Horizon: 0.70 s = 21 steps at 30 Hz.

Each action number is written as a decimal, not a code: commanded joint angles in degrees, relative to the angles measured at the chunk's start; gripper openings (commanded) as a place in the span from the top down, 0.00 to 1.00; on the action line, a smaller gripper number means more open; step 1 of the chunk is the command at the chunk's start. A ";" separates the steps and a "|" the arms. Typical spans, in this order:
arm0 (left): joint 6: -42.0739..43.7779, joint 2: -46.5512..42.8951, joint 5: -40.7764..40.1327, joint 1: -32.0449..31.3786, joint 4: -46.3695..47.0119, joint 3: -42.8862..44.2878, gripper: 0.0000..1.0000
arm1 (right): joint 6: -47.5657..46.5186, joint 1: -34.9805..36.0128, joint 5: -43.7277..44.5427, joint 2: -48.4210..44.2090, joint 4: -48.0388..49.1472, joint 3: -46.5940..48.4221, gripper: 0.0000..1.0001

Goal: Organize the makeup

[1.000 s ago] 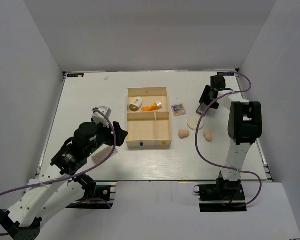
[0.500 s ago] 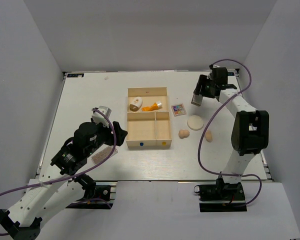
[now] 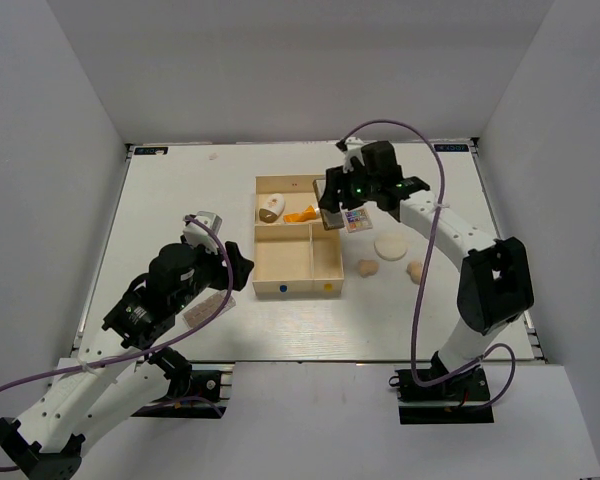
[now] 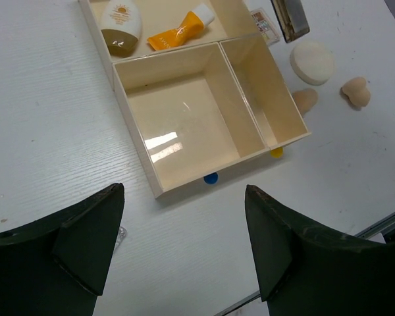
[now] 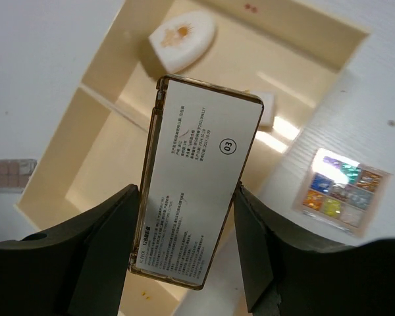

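A white desk point(image 3: 180, 190) with a faint wood grain is boxed in on three sides. A smooth, pale grey back wall point(image 3: 300, 70), left wall point(image 3: 40, 150) and right wall point(image 3: 565, 150) rise from its edges. The light is even and soft, casting only faint shadows.

tray point(image 3: 283, 258): tube point(image 3: 302, 214) in rear bay | right: square palette point(image 3: 357, 221), pad point(image 3: 390, 245), sponges point(image 3: 368, 267) | left-front: long palette point(image 3: 206, 306) | above: case point(image 5: 196, 181)
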 commanded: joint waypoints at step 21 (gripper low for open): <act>-0.07 0.03 -3.26 0.41 -0.28 -0.03 0.15 | -4.87 19.11 6.65 9.55 -4.83 6.42 0.36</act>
